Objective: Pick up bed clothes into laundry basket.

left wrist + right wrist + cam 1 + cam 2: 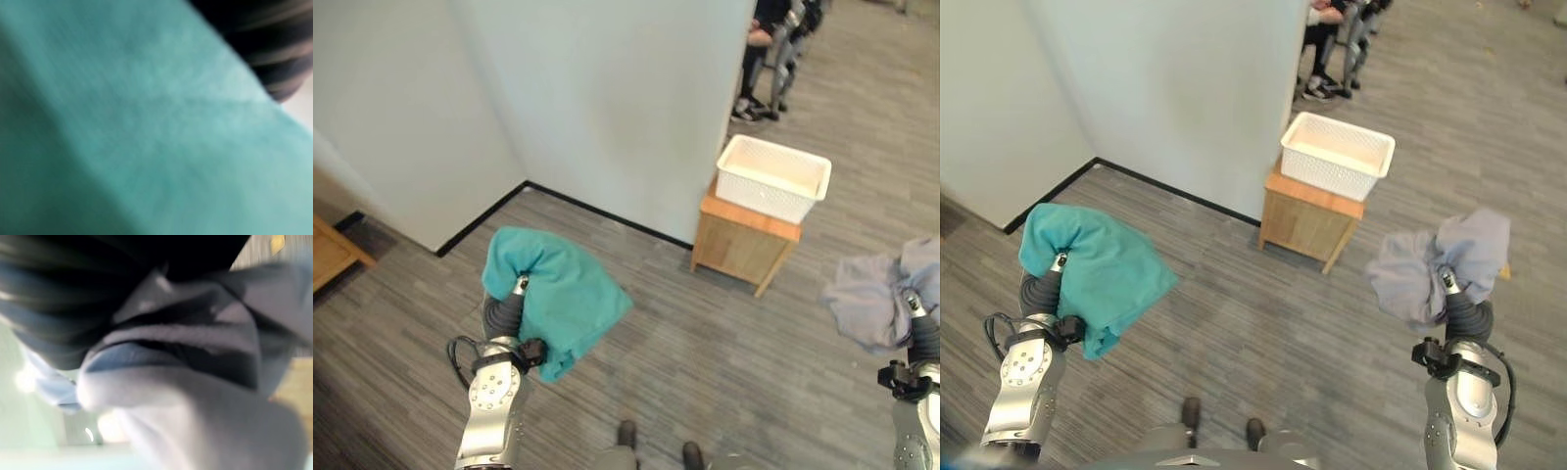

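Note:
A teal cloth [558, 294] hangs draped over my left hand [514, 296], held up above the floor at the lower left; the cloth covers the fingers but not the wrist. A grey cloth [1430, 264] is bunched over my right hand [1452, 291] at the right, also raised off the floor. The white laundry basket [766, 196] stands on a small wooden table [744, 240] ahead, between the two hands and farther away. In the wrist views the teal cloth [137, 127] and the grey cloth [186, 396] lie right against the cameras.
A white partition wall [607, 98] with a dark baseboard rises just behind the table, its corner beside the basket. A person [764, 59] sits beyond that corner. A wooden piece of furniture [328, 255] shows at the left edge. Grey carpet lies between me and the table.

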